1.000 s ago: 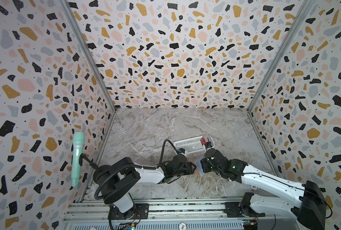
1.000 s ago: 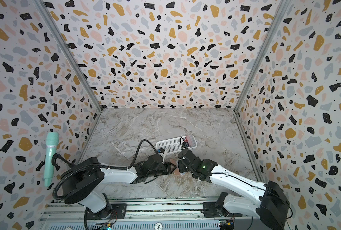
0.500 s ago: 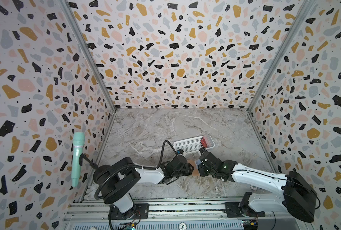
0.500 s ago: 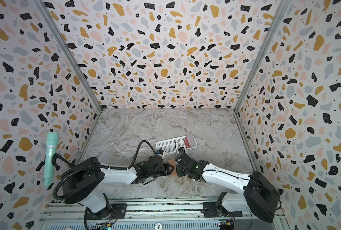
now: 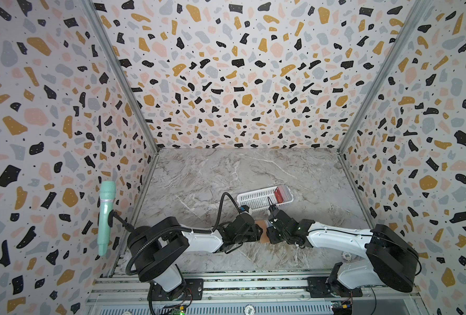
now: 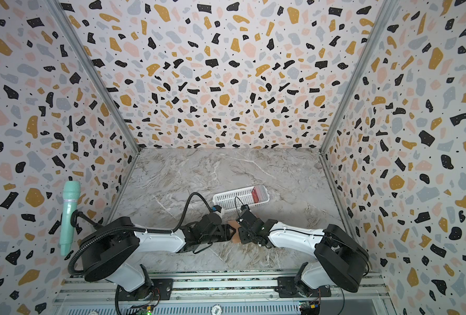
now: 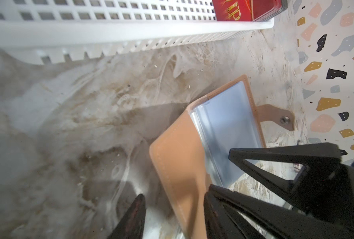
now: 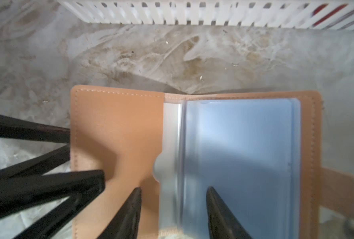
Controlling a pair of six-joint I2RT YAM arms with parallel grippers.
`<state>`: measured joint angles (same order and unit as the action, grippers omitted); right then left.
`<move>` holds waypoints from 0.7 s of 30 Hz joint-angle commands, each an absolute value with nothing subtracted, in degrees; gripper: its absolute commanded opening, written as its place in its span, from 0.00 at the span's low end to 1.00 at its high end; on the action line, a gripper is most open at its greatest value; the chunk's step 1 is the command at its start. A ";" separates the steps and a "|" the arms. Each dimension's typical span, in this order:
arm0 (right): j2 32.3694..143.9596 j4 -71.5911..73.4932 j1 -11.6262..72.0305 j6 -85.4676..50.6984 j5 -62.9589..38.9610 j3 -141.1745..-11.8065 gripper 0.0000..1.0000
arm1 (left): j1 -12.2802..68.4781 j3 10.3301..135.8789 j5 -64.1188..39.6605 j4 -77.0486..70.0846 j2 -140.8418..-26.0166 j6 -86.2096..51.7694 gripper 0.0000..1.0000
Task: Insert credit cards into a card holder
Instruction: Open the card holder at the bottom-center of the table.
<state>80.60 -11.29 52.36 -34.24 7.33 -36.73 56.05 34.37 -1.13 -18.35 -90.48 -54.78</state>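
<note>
The tan card holder (image 5: 263,236) (image 6: 235,237) lies open on the marble table between both grippers, its pale blue sleeves (image 8: 238,149) facing up. In the left wrist view its tan cover (image 7: 182,165) stands tilted between the jaws of my left gripper (image 7: 174,194) (image 5: 257,231), against one finger and clear of the other. My right gripper (image 8: 174,188) (image 5: 270,231) is open just above the holder (image 8: 114,128), one finger over the tan cover, one over the sleeves. Red credit cards (image 5: 280,193) (image 6: 259,193) (image 7: 244,10) stand in the basket's far right end.
A white slotted basket (image 5: 253,200) (image 6: 226,199) (image 7: 130,29) (image 8: 192,14) sits just behind the grippers. The holder's snap tab (image 7: 283,119) lies flat on the table. A teal microphone (image 5: 106,215) hangs on the left wall. Patterned walls close three sides.
My right gripper has moved in towards the left gripper and down over the open holder, and its jaws have widened. The left arm has shifted slightly to the left.
</note>
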 commanded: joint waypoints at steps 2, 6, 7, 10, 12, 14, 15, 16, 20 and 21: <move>82.14 -11.75 52.29 -34.01 8.77 -35.62 0.56 | 56.25 33.96 1.60 -15.55 -87.24 -52.92 0.46; 82.95 -11.95 52.40 -34.23 9.42 -35.25 0.59 | 56.25 34.49 2.72 -14.77 -84.49 -52.26 0.43; 82.97 -11.91 52.43 -34.32 9.52 -35.10 0.60 | 56.25 34.43 2.65 -14.77 -84.02 -52.26 0.42; 83.14 -11.56 52.47 -34.74 9.65 -34.56 0.60 | 56.25 34.22 1.02 -17.11 -84.09 -52.29 0.35; 83.04 -11.35 52.59 -34.89 9.51 -34.39 0.60 | 56.21 34.02 -0.27 -19.69 -85.04 -53.12 0.32; 82.65 -11.15 52.78 -35.15 9.51 -34.19 0.60 | 56.31 33.77 -1.75 -22.52 -86.53 -54.06 0.28; 82.25 -10.95 52.75 -35.31 9.41 -34.11 0.60 | 56.25 33.65 -2.18 -23.87 -87.36 -54.46 0.27; 81.77 -10.92 52.82 -35.45 9.33 -34.02 0.60 | 56.25 33.66 -2.51 -25.09 -88.19 -54.91 0.25; 79.38 -10.38 52.82 -35.68 8.55 -33.58 0.55 | 56.28 33.57 -3.70 -28.79 -91.47 -56.26 0.21; 78.42 -10.23 52.66 -35.77 8.21 -33.41 0.53 | 56.29 33.65 -4.02 -29.38 -92.44 -56.62 0.21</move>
<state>80.47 -7.62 52.77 -34.83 8.60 -34.76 56.05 34.37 -2.11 -24.08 -90.56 -55.18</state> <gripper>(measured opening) 0.546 0.210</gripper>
